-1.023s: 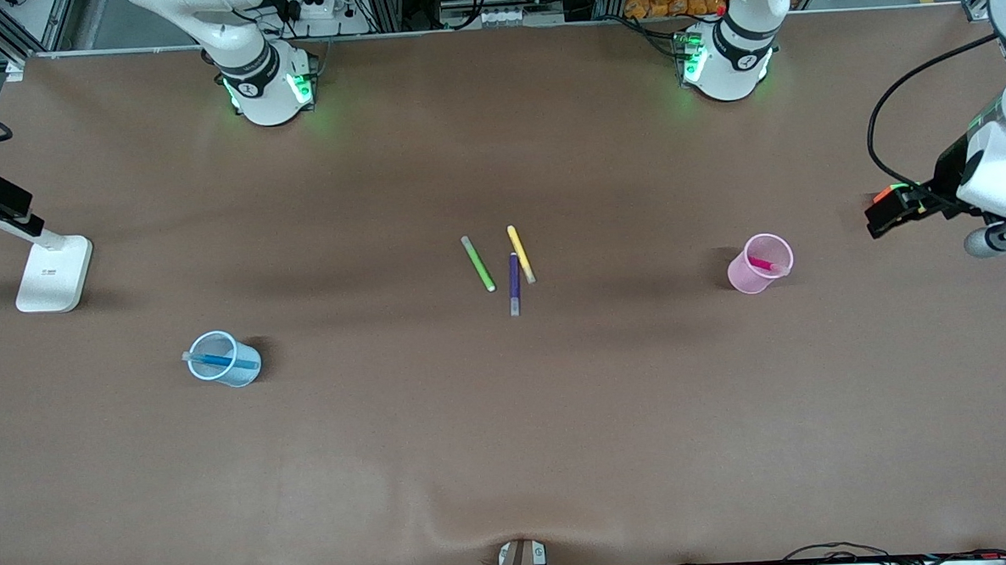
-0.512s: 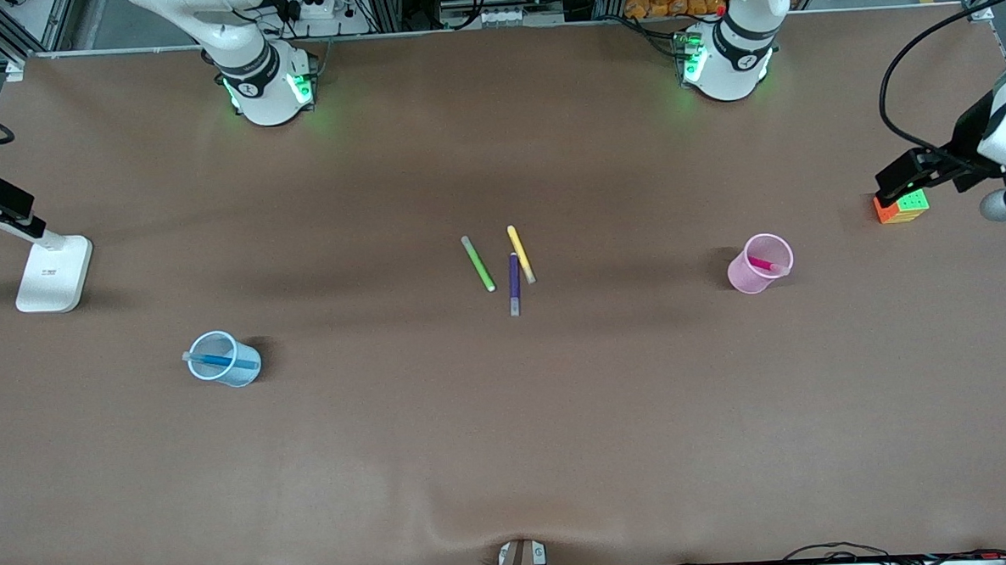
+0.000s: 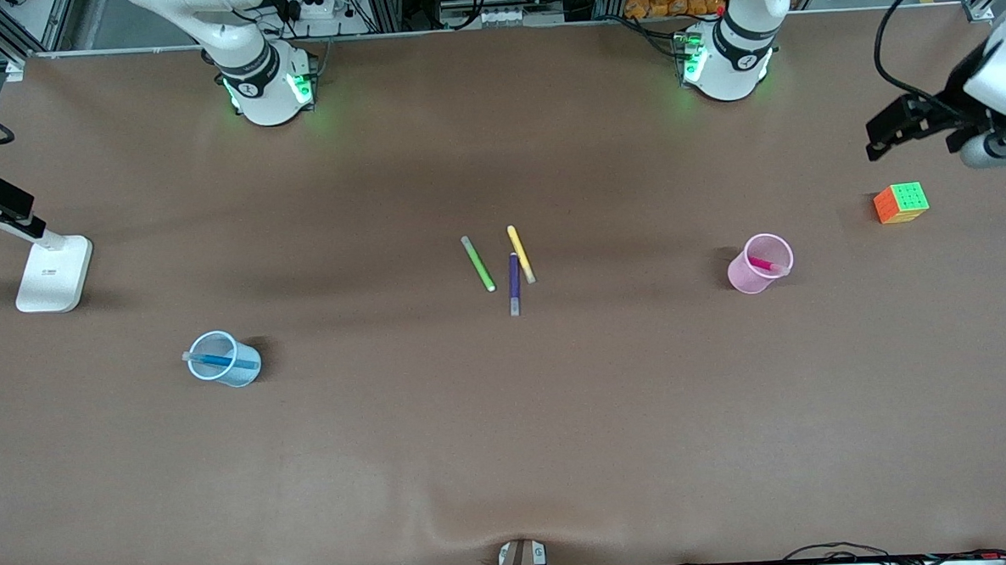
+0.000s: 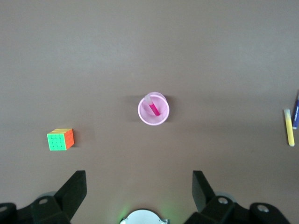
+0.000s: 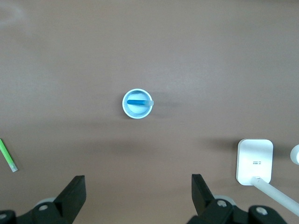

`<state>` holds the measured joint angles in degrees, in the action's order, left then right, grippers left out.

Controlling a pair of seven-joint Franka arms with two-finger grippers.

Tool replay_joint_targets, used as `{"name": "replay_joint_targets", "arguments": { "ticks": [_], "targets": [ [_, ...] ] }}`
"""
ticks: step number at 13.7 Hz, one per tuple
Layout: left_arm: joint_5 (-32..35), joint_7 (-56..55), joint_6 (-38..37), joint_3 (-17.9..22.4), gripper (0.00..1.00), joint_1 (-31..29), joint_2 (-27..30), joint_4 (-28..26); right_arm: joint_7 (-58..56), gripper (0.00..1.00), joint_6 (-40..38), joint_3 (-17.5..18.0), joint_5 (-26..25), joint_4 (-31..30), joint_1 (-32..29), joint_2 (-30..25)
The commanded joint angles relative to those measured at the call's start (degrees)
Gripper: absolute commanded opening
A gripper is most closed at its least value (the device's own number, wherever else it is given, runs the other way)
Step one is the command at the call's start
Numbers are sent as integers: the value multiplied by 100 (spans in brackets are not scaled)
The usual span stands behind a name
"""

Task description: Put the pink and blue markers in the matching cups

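Observation:
The pink marker (image 3: 762,264) stands slanted inside the pink cup (image 3: 742,279), toward the left arm's end of the table. The blue marker (image 3: 218,359) leans inside the blue cup (image 3: 245,375), toward the right arm's end. My left gripper (image 4: 138,177) hangs open and empty, high over the table, with the pink cup (image 4: 142,115) and its marker (image 4: 153,108) far below. My right gripper (image 5: 138,179) is also open and empty, high above the blue cup (image 5: 127,108) and blue marker (image 5: 136,101). The right gripper is at the far left edge of the front view.
Green (image 3: 478,264), yellow (image 3: 520,254) and dark purple (image 3: 514,284) markers lie together mid-table. A colourful cube (image 3: 900,203) sits near the pink cup at the left arm's end. A white stand base (image 3: 54,274) rests at the right arm's end.
The left arm's hand has swung away from over the cube, toward the robots' edge of the table, so the cube now shows in full. Cups and markers have not moved.

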<state>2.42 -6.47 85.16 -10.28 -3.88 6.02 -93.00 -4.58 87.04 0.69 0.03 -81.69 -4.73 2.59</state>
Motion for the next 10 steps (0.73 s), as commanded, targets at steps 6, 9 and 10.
{"name": "replay_joint_targets", "arguments": {
  "ticks": [6,9,10],
  "targets": [
    [-189,93,-149,720,100,556,725,-535,36,100,-3,63,111,65,-98,22],
    [-198,5,-158,703,100,573,664,-350,36,100,-3,63,102,65,-107,22],
    [-198,-12,-158,677,100,573,664,-333,36,100,-3,63,102,65,-107,22]
  ]
}}
